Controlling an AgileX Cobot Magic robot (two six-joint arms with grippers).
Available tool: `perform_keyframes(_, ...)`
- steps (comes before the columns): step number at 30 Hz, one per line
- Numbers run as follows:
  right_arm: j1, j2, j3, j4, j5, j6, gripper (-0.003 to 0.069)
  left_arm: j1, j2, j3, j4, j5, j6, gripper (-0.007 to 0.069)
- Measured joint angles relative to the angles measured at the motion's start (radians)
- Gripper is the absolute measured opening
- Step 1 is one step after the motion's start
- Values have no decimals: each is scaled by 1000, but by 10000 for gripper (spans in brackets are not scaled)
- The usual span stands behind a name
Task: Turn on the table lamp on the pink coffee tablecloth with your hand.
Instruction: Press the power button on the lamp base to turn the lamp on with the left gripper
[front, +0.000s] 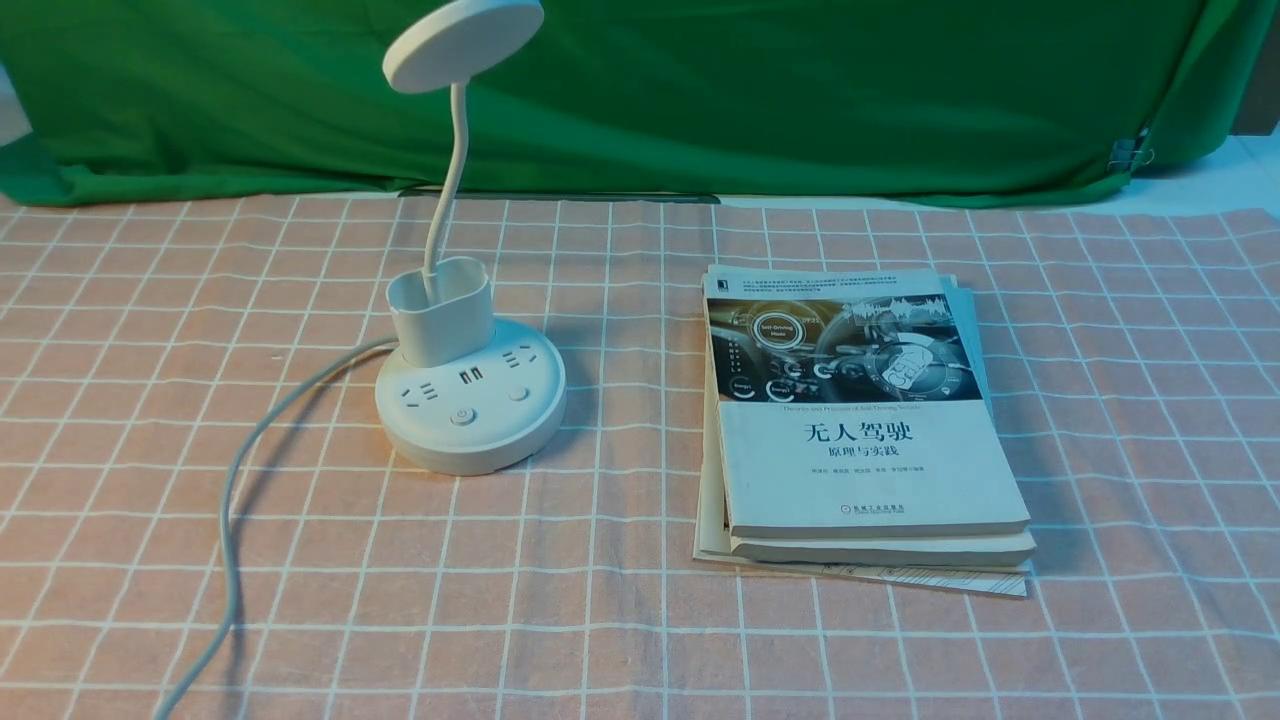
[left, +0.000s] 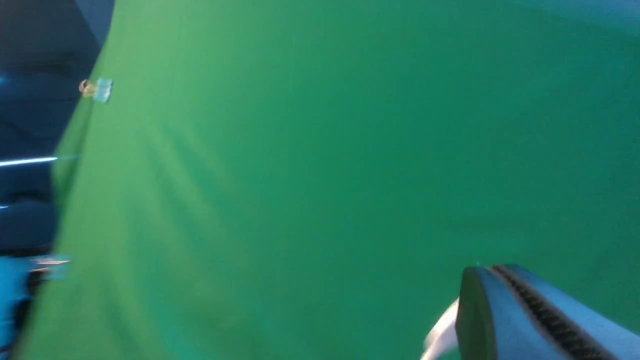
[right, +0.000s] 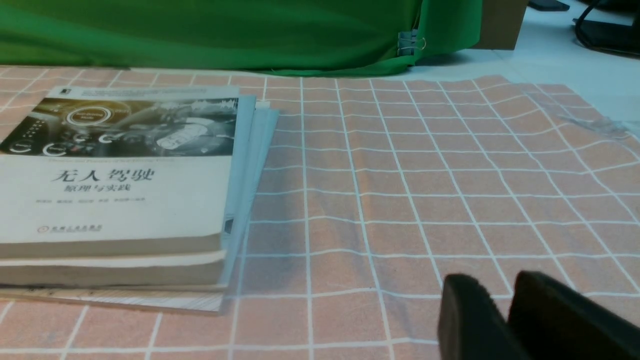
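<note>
Apparently at approach, with left gripper (left: 492, 270) closed and right gripper (right: 497, 280) part open: next, align closed left tips above power button (front: 462, 416) of table lamp (front: 500, 440), toward far-left corner of pink coffee tablecloth (front: 620, 500), and press.

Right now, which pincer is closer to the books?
Right. The right pincer is off to the right of the books; the left pincer faces green cloth, no books in its view.

lamp head (front: 463, 45) cropped above, cord (front: 228, 550) cut off below, clips blurred
</note>
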Motion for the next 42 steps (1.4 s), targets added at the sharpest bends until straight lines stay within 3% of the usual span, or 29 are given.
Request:
perform_keyframes(3,0,0,0,0,0,0,197,0,-1,-14,12,-11,-110,2)
perform_keyframes(5,0,0,0,0,-1,0,197,0,-2,-88,37,111,-179,2)
perform_keyframes(6,0,0,0,0,-1,0,197,0,17,-181,50,295,-200,2)
perform_keyframes(8,0,0,0,0,-1,0,197,1,42,-247,58,420,-202,2)
perform_keyframes(10,0,0,0,0,-1,0,197,1,149,-393,99,737,-201,2)
perform_keyframes(14,0,0,0,0,0,0,197,5,383,-513,128,1098,-190,2)
perform_keyframes(18,0,0,0,0,0,0,197,8,595,-522,16,1121,-175,2)
perform_keyframes(21,0,0,0,0,0,0,197,9,796,-526,-284,1048,-32,2)
perform_keyframes(25,0,0,0,0,0,0,197,-4,1062,-576,-737,1058,438,2)
perform_keyframes(29,0,0,0,0,0,0,197,-89,1266,-689,-874,1103,610,2)
perform_keyframes(30,0,0,0,0,0,0,197,-95,1286,-697,-870,1103,610,2)
perform_keyframes(33,0,0,0,0,0,0,197,-197,1421,-832,-709,1123,529,2)
perform_keyframes(35,0,0,0,0,0,0,199,-279,1526,-961,-473,1144,377,2)
perform_keyframes(38,0,0,0,0,0,0,202,-334,1624,-1087,-237,1148,233,2)
perform_keyframes(42,0,0,0,0,0,0,212,-349,1754,-1214,-85,1112,144,2)
